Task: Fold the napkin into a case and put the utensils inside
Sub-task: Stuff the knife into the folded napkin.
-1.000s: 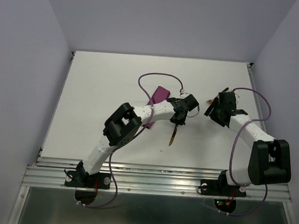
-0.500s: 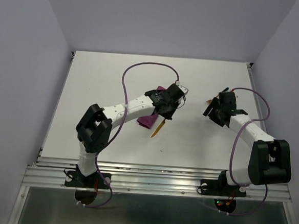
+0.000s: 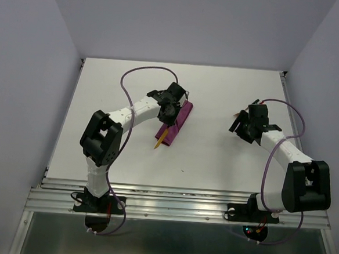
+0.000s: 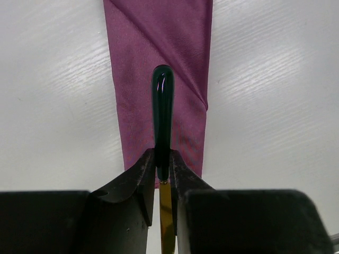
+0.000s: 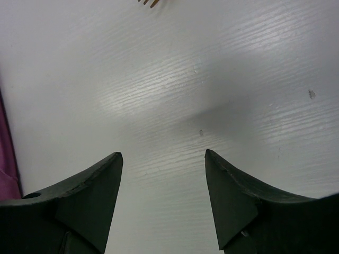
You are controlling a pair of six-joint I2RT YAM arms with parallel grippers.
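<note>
- The left gripper (image 4: 162, 154) is clenched on the held utensil (image 4: 162, 106). Its two fingers pinch the lower part of the black handle, close to where the gold end begins.
- In the left wrist view the black handle points up the frame, straight over the case (image 4: 159, 47). The flat gold end runs down between the fingers to the bottom edge.
- Whether the handle touches the cloth or hangs just above it cannot be told.
- The case is a narrow magenta-purple strip lying on the white table (image 3: 214, 159). A diagonal fold line crosses its upper part in the left wrist view.
- In the top view the case lies in the upper middle of the frame, slanting from upper right to lower left. The left gripper is over its left side, and the gold end sticks out beside the case's lower-left end.
- The right gripper (image 5: 162, 154) stands released, its fingers wide apart with only bare table between them.
- In the top view it sits right of centre, well apart from the case.
- The other utensil (image 5: 149, 2) shows only as a few orange-gold tines at the top edge of the right wrist view.
- A sliver of magenta cloth shows at the left edge of that view.
</note>
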